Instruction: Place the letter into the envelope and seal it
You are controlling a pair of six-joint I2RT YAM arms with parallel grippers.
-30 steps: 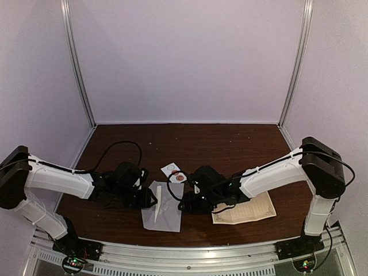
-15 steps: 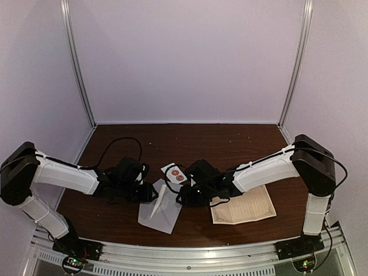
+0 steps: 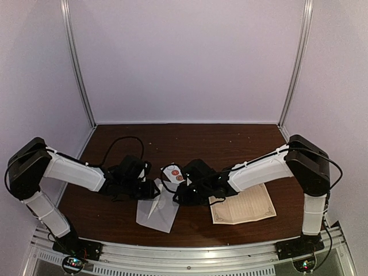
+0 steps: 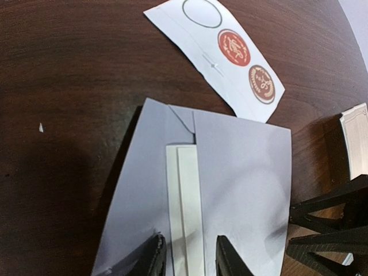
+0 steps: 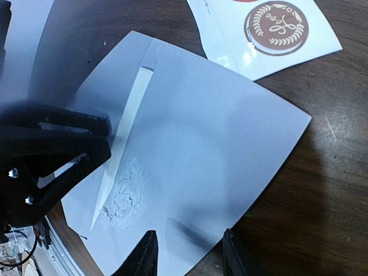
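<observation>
The pale grey envelope [image 3: 164, 214] lies flat near the table's front, with a narrow white strip [image 4: 187, 201] running along its face. My left gripper [image 3: 154, 190] hangs low over the envelope [image 4: 241, 172]. Seen from the left wrist, the left gripper [image 4: 190, 260] is open and straddles that strip with a gap beside it. My right gripper [image 3: 177, 197] is open over the envelope's right edge [image 5: 201, 132]. In the right wrist view its fingers [image 5: 188, 256] hold nothing. The cream letter [image 3: 244, 207] with an ornate border lies flat to the right.
A white strip of round stickers [image 3: 173, 172] lies just beyond the envelope, between the two grippers; it also shows as sticker sheet [image 4: 224, 54] and sticker sheet [image 5: 270, 34]. Pale walls enclose the dark wooden table [image 3: 230, 144] on three sides.
Both grippers have moved a little away from the front edge, toward the sticker strip. The envelope has shifted slightly left. The right jaws have narrowed.
</observation>
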